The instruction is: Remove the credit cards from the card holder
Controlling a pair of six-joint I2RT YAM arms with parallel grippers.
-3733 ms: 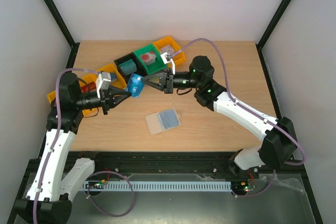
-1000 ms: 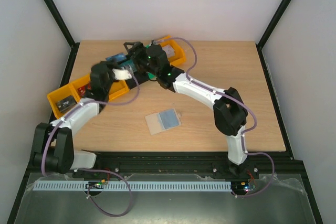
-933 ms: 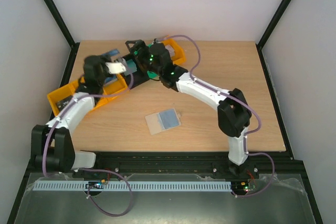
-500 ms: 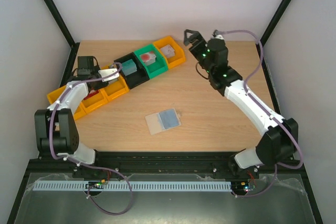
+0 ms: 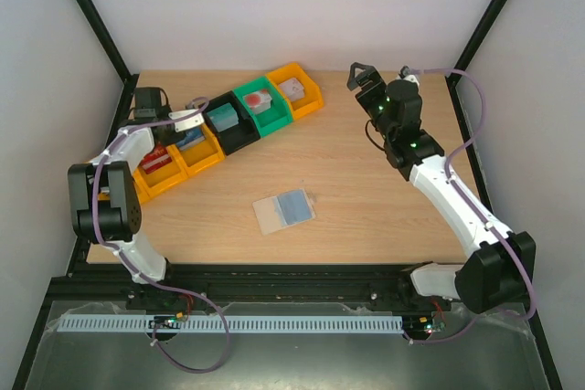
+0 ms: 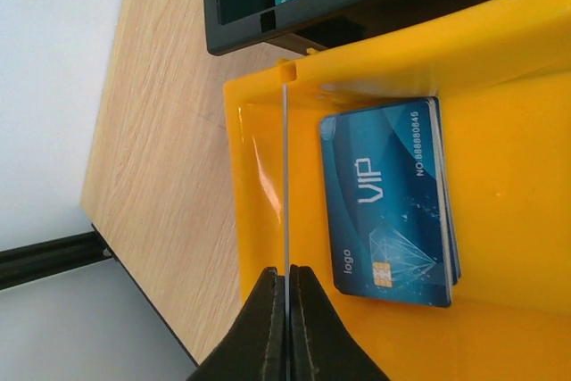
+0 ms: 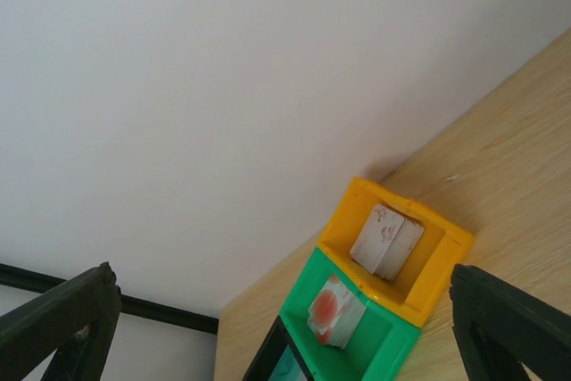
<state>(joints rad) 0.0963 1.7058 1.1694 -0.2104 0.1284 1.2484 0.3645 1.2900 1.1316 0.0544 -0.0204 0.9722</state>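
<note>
Grippers first: left gripper (image 6: 286,285) is clamped shut, tips low over a yellow bin (image 6: 517,104). Blue card (image 6: 388,202) lies flat in that bin, just right of the tips. A thin pale line runs up from between the tips, can't tell what it is. Black bin (image 6: 234,6) sits next door. Right gripper (image 5: 362,77) is spread wide, holding nothing, over the counter (image 5: 384,189) far right, apart from the bins. Its camera shows a whitish card (image 7: 385,238) in the end bin (image 7: 446,252) and a red-marked card (image 7: 335,308) in the green bin (image 7: 299,296). Holder (image 5: 283,211) lies open mid-front on the counter, well apart from both grippers.
</note>
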